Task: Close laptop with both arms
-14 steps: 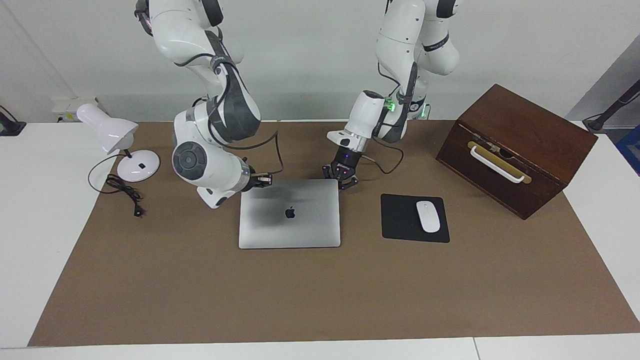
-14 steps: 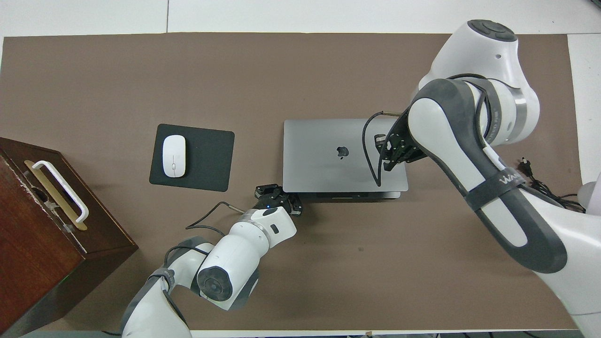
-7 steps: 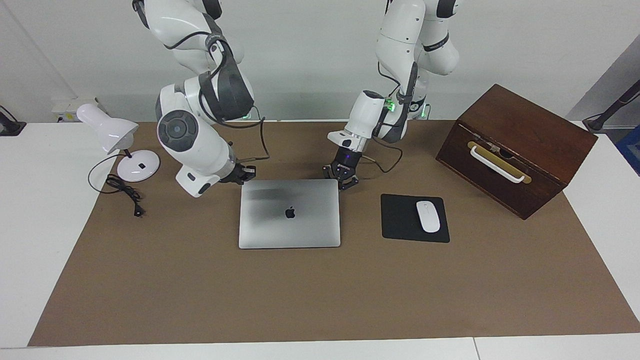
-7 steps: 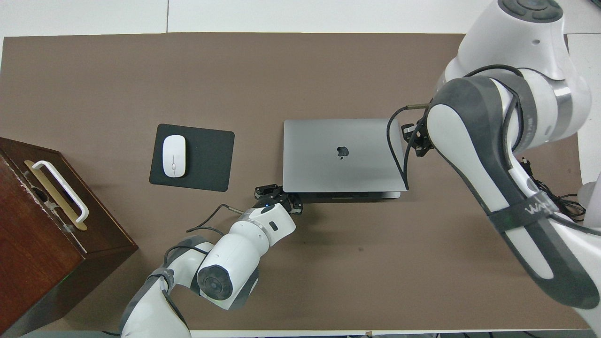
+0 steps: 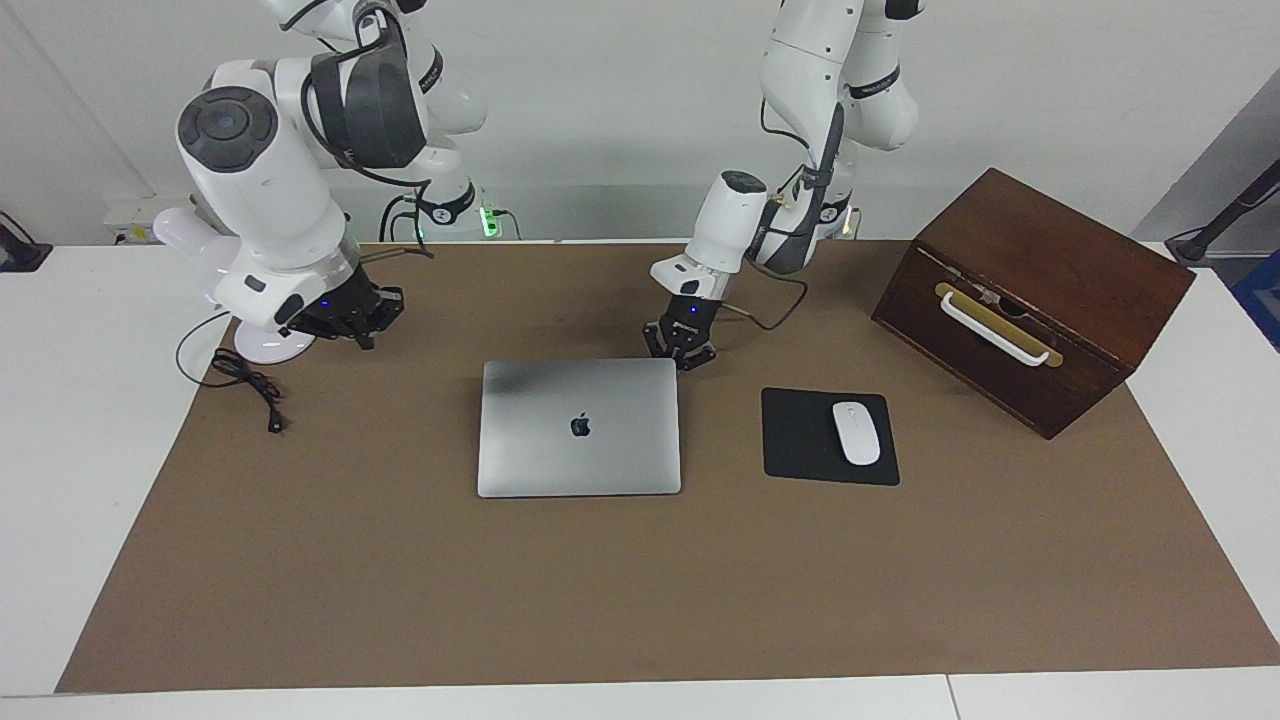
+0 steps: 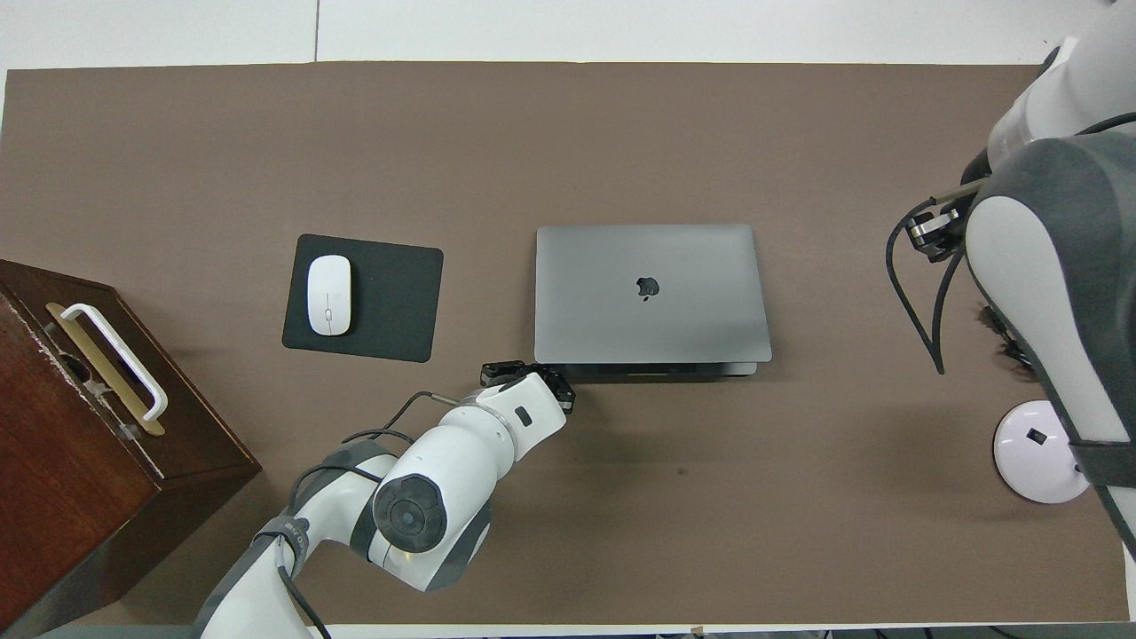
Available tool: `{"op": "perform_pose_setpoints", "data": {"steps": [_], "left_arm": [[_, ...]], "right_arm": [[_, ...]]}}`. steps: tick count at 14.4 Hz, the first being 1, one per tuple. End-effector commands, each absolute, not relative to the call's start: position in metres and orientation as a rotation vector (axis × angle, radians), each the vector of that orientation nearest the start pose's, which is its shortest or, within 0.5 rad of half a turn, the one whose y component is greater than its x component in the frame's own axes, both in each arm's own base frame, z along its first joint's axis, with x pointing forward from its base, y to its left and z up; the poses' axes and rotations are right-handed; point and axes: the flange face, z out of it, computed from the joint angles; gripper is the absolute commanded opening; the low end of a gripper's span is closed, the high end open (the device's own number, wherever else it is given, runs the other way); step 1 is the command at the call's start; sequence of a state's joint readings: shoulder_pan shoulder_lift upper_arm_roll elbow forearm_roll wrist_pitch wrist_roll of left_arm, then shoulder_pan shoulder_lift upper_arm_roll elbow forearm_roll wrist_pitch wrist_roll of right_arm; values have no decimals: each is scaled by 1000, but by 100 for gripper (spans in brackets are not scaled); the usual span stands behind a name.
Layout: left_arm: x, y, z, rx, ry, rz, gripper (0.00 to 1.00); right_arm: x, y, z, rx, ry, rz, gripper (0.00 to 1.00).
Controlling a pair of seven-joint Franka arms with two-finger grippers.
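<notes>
Right by the slightly open laptop's (image 5: 579, 427) robot-side corner sits the left gripper (image 5: 681, 353), pinched shut on nothing; right gripper (image 5: 348, 318), also shut and empty, hangs well off near the lamp (image 5: 262, 340)

Surface: white table (image 5: 90, 480) under brown mat (image 5: 640, 590);
On mat: slightly open laptop (image 5: 579, 427); black mouse pad (image 5: 805, 440); wooden box (image 5: 1040, 290); lamp base (image 6: 1034, 453) at mat's edge

Silver-grey laptop (image 5: 579, 427) lies slightly open, mid-table.
</notes>
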State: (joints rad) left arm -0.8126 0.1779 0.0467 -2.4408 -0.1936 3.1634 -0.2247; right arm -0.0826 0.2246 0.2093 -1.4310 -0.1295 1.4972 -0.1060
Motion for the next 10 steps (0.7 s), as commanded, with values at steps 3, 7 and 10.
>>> {"op": "perform_pose_setpoints", "data": {"steps": [3, 7, 10], "left_arm": [[390, -337, 334, -3330, 525, -630, 0], [386, -322, 366, -3341, 523, -476, 0], [394, -309, 385, -3346, 490, -391, 0]], "right_arm": [[589, 32, 585, -3236, -371, 200, 100], [573, 18, 588, -3240, -267, 148, 100], [554, 6, 599, -3172, -90, 76, 100]]}}
